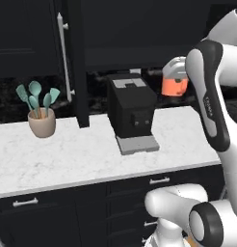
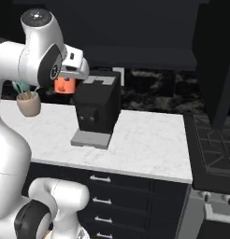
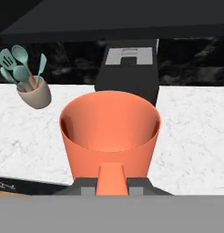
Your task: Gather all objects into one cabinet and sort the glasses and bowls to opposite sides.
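Overhead, the arm reaches high, its end effector [image 3: 112, 184] clamped on the orange cup [image 3: 109, 132] above the coffee machine [image 1: 131, 112]. No writing is legible.

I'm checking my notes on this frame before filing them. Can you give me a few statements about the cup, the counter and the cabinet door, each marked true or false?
1. The gripper is shut on the orange cup. True.
2. The cup stands on the counter. False: it is held up in the air.
3. A beige pot of teal utensils stands on the counter. True.
4. The coffee machine is white. False: it is black.
5. The cabinet door is open. True.
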